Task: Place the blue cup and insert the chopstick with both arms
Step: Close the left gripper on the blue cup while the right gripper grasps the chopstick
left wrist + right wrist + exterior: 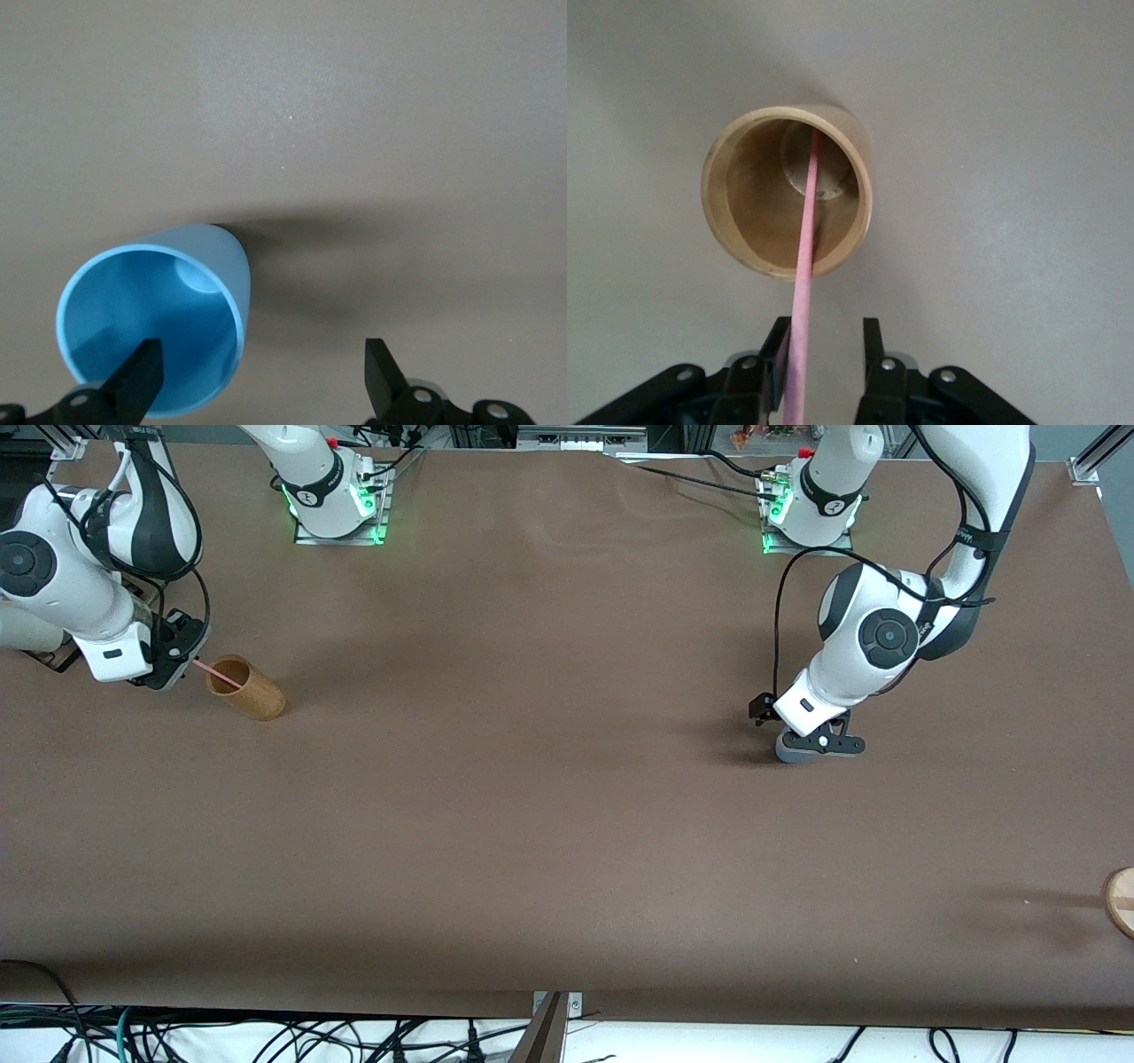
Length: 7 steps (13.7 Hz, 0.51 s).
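As left hand [261,381] hides blue cup [155,319]

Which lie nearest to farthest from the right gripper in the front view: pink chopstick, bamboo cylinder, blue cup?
1. Pink chopstick: between the right gripper fingers, its other end in the cylinder.
2. Bamboo cylinder: right beside that gripper.
3. Blue cup: under the left gripper, at the left arm's end.
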{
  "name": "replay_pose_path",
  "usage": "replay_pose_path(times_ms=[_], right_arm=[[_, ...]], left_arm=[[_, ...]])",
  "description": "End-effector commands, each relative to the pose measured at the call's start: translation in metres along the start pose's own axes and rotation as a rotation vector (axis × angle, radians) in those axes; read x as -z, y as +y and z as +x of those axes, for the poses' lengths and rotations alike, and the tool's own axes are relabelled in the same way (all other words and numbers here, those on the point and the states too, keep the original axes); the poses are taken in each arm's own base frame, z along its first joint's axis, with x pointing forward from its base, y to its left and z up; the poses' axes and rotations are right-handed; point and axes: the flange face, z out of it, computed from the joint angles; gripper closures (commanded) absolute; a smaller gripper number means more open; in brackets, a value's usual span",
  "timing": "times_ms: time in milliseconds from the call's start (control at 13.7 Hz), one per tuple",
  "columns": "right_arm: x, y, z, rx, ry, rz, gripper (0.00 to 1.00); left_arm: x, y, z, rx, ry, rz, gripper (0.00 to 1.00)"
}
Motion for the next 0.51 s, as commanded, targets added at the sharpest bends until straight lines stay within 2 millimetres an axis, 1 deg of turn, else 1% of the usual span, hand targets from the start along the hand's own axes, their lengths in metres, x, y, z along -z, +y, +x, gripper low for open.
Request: replay_pose_path(times_ms=[0, 73, 146, 220, 293, 366, 439], right_arm=[[0.0026, -0.0057, -0.005, 0.016, 0.001, -0.006, 0.73], [0.0025, -0.0059, -0.0051, 0.016, 0.0, -0.005, 0.78], [0.0032, -0.0059, -0.0052, 0.016, 0.001, -0.006, 0.85], [0.0037, -0.0055, -0.0053, 0.017, 0.0, -0.006, 0.88], [0.004, -0.0063, -0.005, 0.02, -0.002, -0.003, 0.95], [0.0039, -0.0064, -0.0051, 0.02, -0.002, -0.001, 1.0], [0.0039, -0.0065, -0.0051, 0.019, -0.001, -0.001, 1.0]], left_arm=[[-0.0163, -0.0005, -0.0021, 0.004, 0.018, 0.01, 0.0], [-0.0221, -0.003, -0.0026, 0.008, 0.014, 0.01, 0.05], [-0.0228, -0.0047, -0.0022, 0.011, 0.014, 0.01, 0.22], [-0.0228, -0.0063, -0.0019, 0.014, 0.015, 0.009, 0.5], [-0.0236, -0.0072, -0.0018, 0.015, 0.013, 0.009, 0.75], [-0.0235, -0.0088, -0.0015, 0.019, 0.013, 0.01, 0.96], [-0.0228, -0.0104, -0.0013, 0.022, 0.013, 0.01, 1.0]])
